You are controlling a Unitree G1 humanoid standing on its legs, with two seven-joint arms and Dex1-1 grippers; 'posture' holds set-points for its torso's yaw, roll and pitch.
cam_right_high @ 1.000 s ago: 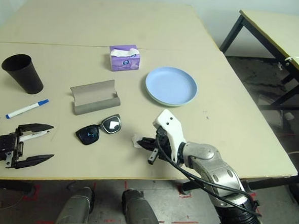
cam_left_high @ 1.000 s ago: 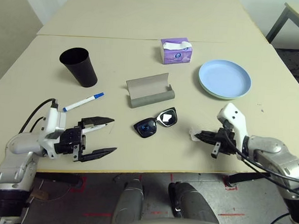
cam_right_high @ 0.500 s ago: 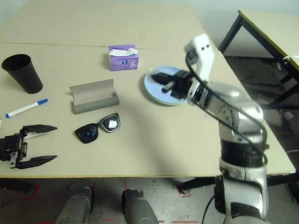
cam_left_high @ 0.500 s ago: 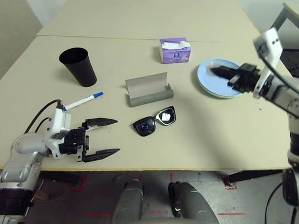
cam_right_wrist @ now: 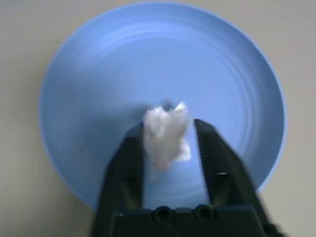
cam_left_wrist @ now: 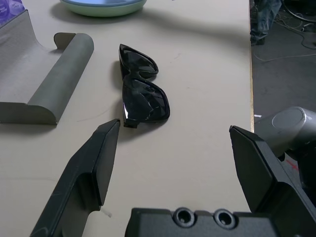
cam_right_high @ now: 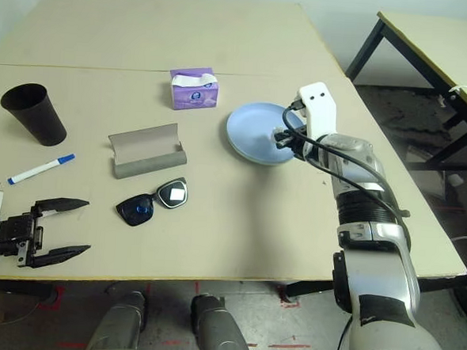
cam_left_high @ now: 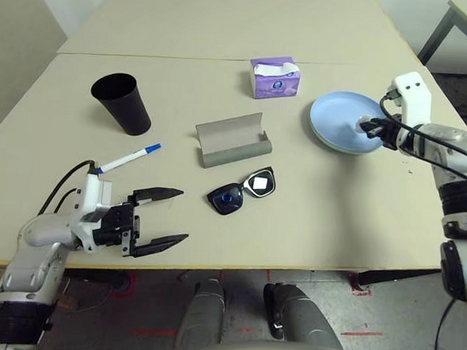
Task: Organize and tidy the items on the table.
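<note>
Nearest the robot, the left gripper [cam_left_high: 161, 216] rests low over the front of the table [cam_left_high: 310, 219], its 2 fingers spread wide with nothing between them. Just ahead of it lie the black sunglasses [cam_left_wrist: 140, 98], their long axis running roughly along the gripper's line, closer to this arm than to the other. Beyond them sits the grey glasses case [cam_left_high: 233, 140]. Farther right, the right gripper [cam_right_wrist: 168, 143] opens to release the crumpled white tissue [cam_right_wrist: 166, 133] directly above the blue plate [cam_right_wrist: 98, 69].
</note>
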